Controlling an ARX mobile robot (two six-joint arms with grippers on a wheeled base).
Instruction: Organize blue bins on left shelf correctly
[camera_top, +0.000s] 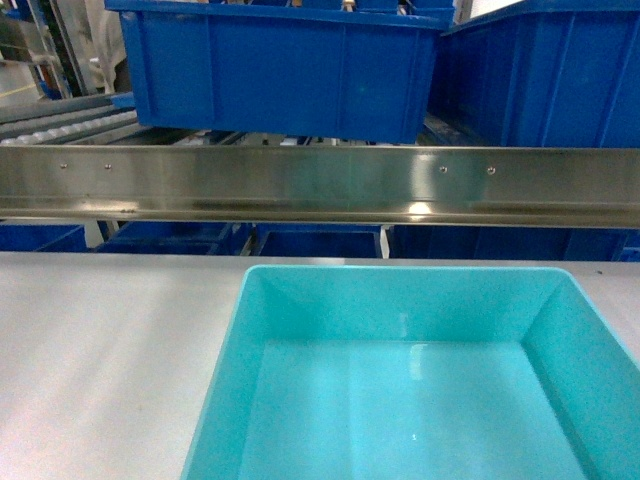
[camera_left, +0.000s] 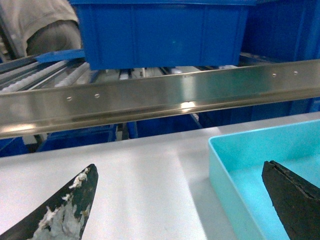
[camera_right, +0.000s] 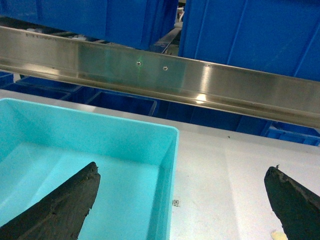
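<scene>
Item: turquoise tub (camera_top: 420, 390), pale, rectangular, smooth sloping walls, nothing inside. It sat on a grey tabletop (camera_top: 100, 360), right of centre in the head view, its far rim close below the shelf's steel rail (camera_top: 320, 185).

Item: left shelf, shiny steel, front rail running the full width with small rivets. White rollers (camera_top: 70, 125) showed on the track at the far left behind the rail.

Item: royal-blue crate (camera_top: 280, 65), sitting on the upper tier above the rail. A second royal-blue crate (camera_top: 545, 70) stood just beside it to the right. More blue bins (camera_top: 315, 240) sat on the lower tier, seen only through the gap beneath the rail.

Item: left gripper (camera_left: 185, 200), jaws spread wide. One dark finger (camera_left: 65, 210), scuffed white, was over bare table; the other was over the tub's interior, so the tub's left wall lay between them. It was touching nothing.

Item: right gripper (camera_right: 182, 202), jaws likewise wide apart, straddling the tub's right wall; one finger (camera_right: 60, 205) over the tub's floor, the other over the table. A small square printed mark (camera_right: 176, 202) lay on the table beside the tub.

Item: a person in a pale shirt (camera_left: 42, 25), partly visible behind the shelf at upper left.
</scene>
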